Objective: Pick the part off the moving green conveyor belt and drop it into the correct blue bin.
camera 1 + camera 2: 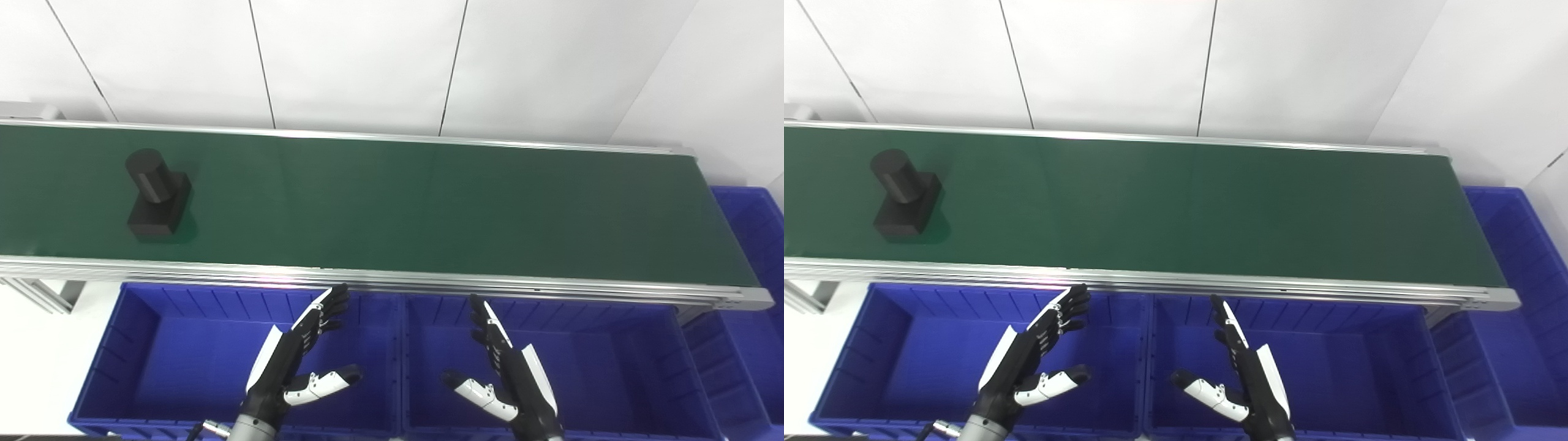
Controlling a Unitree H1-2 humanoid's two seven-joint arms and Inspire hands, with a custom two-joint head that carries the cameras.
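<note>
I see the black block-and-cylinder part [156, 195] on the green conveyor belt [429, 208], far left. My left hand [300, 355] and right hand [505, 367] hover wide, empty, over the blue plastic bins [122, 343].

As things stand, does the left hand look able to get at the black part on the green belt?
Probably yes: the left hand is open over a blue bin, and nothing stands between it and the black cylinder-on-block part, which sits up-left on the green conveyor belt.

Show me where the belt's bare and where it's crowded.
Belt is bare from the black part at its left end to the right end. Both bins below show bare floors, left bin, right bin; left hand and right hand hover open there.
</note>
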